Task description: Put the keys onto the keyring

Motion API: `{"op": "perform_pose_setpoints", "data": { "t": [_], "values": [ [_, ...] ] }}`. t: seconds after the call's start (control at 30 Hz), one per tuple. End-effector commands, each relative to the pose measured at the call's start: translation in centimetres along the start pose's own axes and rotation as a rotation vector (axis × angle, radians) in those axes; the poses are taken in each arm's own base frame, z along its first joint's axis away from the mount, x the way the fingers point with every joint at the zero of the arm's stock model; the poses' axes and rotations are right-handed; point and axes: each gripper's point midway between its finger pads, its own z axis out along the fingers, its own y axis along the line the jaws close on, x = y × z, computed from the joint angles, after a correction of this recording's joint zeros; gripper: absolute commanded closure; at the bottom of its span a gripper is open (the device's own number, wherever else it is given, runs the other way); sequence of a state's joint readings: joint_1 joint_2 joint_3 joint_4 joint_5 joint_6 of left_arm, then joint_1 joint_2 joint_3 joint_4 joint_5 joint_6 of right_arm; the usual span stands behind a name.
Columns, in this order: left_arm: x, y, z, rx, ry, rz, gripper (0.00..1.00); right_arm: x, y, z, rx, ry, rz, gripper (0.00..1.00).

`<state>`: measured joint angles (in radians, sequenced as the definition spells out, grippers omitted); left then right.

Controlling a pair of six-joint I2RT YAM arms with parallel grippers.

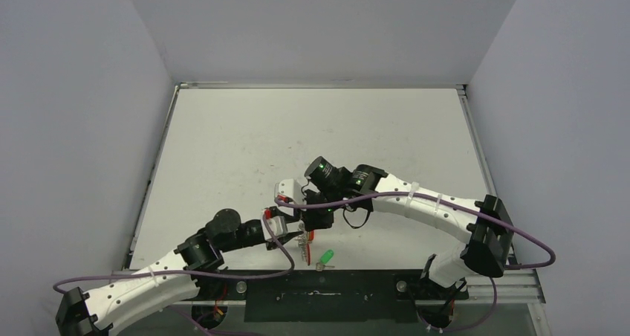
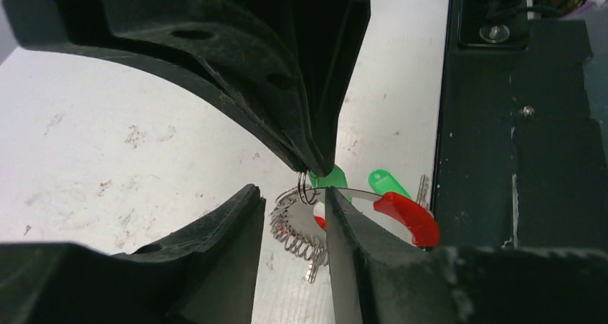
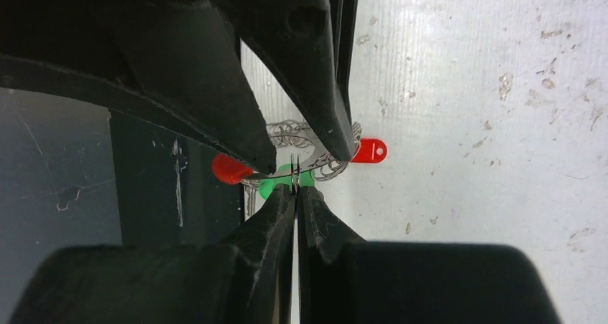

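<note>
The keyring (image 2: 294,231) is held up above the near edge of the worktop (image 1: 312,128), about halfway along it, where the two grippers meet. The left gripper (image 2: 290,195) comes in from the left with its jaws spread partway; the ring's silvery coil lies in the gap between them, and I cannot tell whether either pad presses on it. The ring's red sleeve (image 2: 410,220) sticks out past the left gripper's fingers toward the dark strip (image 2: 502,159) that runs along the near edge. The right gripper (image 3: 295,191) reaches down from the far side with its jaws pressed together, pinching a thin wire loop of the keyring. A key (image 2: 387,182) lies on the worktop just beside the red sleeve, close to the dark strip, with neither gripper touching it
</note>
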<state>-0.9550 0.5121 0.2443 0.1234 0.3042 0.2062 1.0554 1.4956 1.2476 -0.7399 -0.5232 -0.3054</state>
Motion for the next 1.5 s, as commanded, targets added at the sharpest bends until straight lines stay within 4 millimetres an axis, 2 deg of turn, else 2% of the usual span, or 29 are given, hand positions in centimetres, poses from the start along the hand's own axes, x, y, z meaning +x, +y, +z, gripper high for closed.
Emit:
{"op": "perform_pose_setpoints", "data": {
  "t": [0.0, 0.13, 0.5, 0.57, 0.67, 0.8, 1.0, 1.03, 1.2, 1.47],
  "values": [
    [-1.4, -0.4, 0.3, 0.048, 0.0, 0.033, 0.7, -1.7, -0.1, -0.6, 0.024, -0.025, 0.006, 1.0],
    [-1.4, -0.5, 0.7, 0.06, -0.002, 0.036, 0.78, -2.0, 0.0, -0.5, 0.021, -0.031, 0.003, 1.0],
    [-1.8, -0.5, 1.7, 0.07, -0.054, 0.025, 0.77, -1.9, 0.1, 0.0, 0.014, -0.024, 0.007, 1.0],
    [-1.7, -0.5, 1.8, 0.071, -0.05, 0.025, 0.84, -1.8, 0.1, 0.0, 0.015, -0.024, 0.008, 1.0],
    [-1.3, -0.7, 1.7, 0.08, -0.031, 0.027, 0.99, -2.0, 0.0, -0.1, 0.021, -0.028, 0.004, 1.0],
    [-1.0, -0.8, 1.5, 0.081, -0.018, 0.027, 1.0, -2.2, -0.6, -0.3, 0.063, -0.054, -0.001, 0.99],
    [-1.3, -0.5, 1.2, 0.048, -0.057, 0.019, 1.0, -3.4, -2.6, -2.4, 0.156, -0.222, 0.045, 0.64],
    [-1.6, -0.4, 1.1, 0.036, -0.075, 0.01, 1.0, -3.4, -2.8, -2.9, 0.163, -0.256, 0.055, 0.61],
    [-2.3, 0.0, 0.8, -0.012, -0.181, -0.015, 1.0, -3.7, -3.1, -4.9, 0.145, -0.413, 0.061, 0.56],
    [-4.8, 0.2, -0.3, -0.052, -0.4, -0.011, 1.0, -4.1, -1.1, -4.8, 0.043, -0.476, 0.051, 0.56]
  ]
}}
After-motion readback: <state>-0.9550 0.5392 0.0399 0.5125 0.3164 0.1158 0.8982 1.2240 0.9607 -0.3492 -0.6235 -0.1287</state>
